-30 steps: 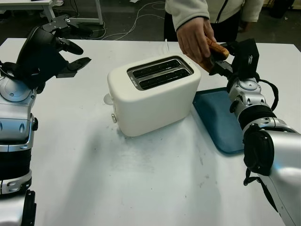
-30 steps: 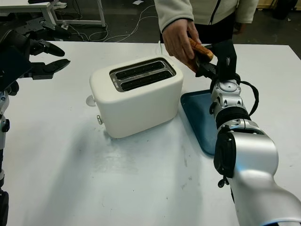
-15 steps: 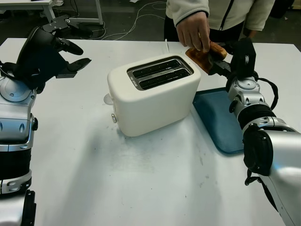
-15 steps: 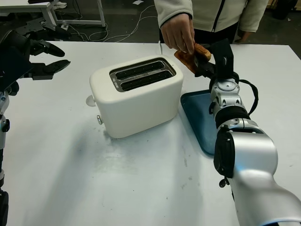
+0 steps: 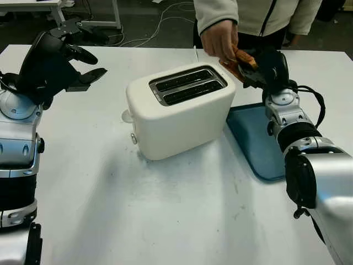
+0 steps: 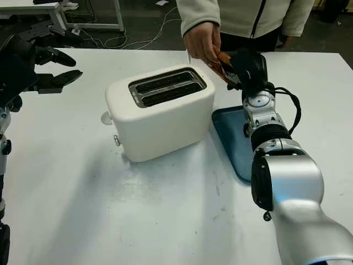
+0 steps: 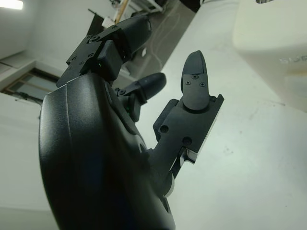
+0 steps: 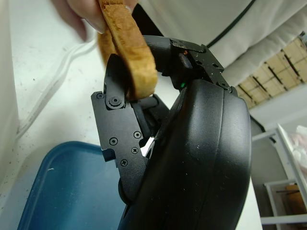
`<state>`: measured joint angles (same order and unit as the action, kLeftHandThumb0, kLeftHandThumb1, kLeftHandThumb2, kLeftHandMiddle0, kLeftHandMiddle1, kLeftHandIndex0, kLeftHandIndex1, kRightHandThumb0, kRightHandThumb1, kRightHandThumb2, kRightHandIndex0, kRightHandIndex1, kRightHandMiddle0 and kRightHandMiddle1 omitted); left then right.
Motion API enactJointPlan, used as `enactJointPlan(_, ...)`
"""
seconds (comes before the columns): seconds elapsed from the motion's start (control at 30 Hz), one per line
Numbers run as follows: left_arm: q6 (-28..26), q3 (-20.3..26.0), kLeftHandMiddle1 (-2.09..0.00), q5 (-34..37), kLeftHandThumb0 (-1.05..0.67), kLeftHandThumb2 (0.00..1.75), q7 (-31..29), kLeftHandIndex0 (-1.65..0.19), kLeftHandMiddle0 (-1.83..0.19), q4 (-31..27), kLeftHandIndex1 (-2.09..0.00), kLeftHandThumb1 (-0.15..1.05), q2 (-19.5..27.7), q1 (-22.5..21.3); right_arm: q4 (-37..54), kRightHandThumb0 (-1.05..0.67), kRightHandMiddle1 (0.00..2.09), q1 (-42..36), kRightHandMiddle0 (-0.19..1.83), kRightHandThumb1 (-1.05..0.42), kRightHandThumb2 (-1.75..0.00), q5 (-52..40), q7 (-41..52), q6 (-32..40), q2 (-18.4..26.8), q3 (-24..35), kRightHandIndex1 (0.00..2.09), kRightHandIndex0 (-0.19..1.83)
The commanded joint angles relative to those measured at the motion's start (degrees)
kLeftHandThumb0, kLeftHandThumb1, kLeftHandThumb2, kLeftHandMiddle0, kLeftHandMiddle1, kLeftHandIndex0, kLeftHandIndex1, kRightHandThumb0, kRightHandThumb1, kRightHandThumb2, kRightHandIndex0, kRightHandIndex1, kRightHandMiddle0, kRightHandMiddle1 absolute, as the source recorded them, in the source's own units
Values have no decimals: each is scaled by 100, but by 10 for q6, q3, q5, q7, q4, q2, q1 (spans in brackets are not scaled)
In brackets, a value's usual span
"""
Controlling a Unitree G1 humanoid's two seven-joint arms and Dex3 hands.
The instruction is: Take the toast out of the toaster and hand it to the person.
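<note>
The browned slice of toast (image 5: 243,58) is held up behind the toaster's right end, above the table's far side. My right hand (image 5: 258,68) is shut on its lower part; up close the toast (image 8: 128,50) sits pinched between the black fingers (image 8: 117,120). A person's hand (image 5: 219,37) grips the same slice from the left, fingertips (image 8: 79,13) on its upper end. The white two-slot toaster (image 5: 179,110) stands mid-table with both slots empty. My left hand (image 5: 83,65) is open, raised over the table's far left.
A blue tray (image 5: 256,141) lies on the table right of the toaster, under my right forearm. The person in a light jacket (image 5: 259,14) stands at the far edge. The toaster's white cord (image 5: 194,53) trails back behind it.
The person's hand shifted from on top of the toast to gripping it from the left. My right hand rolled and moved slightly toward the person, still on the slice. Left arm unchanged.
</note>
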<state>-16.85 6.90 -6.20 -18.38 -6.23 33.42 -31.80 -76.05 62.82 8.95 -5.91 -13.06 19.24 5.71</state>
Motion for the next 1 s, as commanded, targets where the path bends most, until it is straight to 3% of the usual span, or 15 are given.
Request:
enactJointPlan(0.0,1,5,-118,6,-17,61,-1,-33,-32,-1,-90,59,1,4,9,-40,175,2,62,-92,-29,3,-3,-17,7,-3,175,87)
enactJointPlan(0.23,6,11,-119,13,-17,62,-1,-31,-30,-3,-91,59,0,14,23,-59,175,-14,56,-92,-6,19,-24,-50,23,-19,175,71)
enactJointPlan(0.3,-5,19,-118,25,-18,62,2,-29,-27,-15,-90,60,-9,24,32,-64,147,-25,56,-92,-2,7,-23,-60,27,-10,167,60)
enactJointPlan(0.37,-11,30,-116,44,-18,63,4,-26,-22,-29,-88,62,-22,39,47,-65,75,-40,55,-89,-1,-2,-14,-71,34,-5,103,52)
enactJointPlan(0.43,-22,37,-117,52,-21,64,9,-24,-18,-50,-88,63,-31,54,70,-66,27,-63,56,-90,-1,-8,-1,-87,40,-1,48,52)
enactJointPlan(0.5,-34,41,-118,53,-23,64,14,-24,-18,-74,-89,63,-37,68,100,-64,7,-90,49,-90,0,-21,7,-101,43,6,22,48)
enactJointPlan(0.7,-53,49,-121,60,-27,63,18,-22,-16,-113,-90,66,-50,93,194,-58,0,-169,38,-90,0,-62,39,-142,35,31,5,36)
enactJointPlan(0.87,-44,59,-120,72,-26,60,31,-20,-16,-124,-90,69,-70,123,284,-73,0,-243,21,-91,0,-67,52,-157,25,28,0,20)
enactJointPlan(0.97,-27,70,-118,80,-21,55,47,-20,-16,-146,-87,74,-94,154,367,-74,0,-300,14,-91,0,-79,62,-125,9,29,0,10)
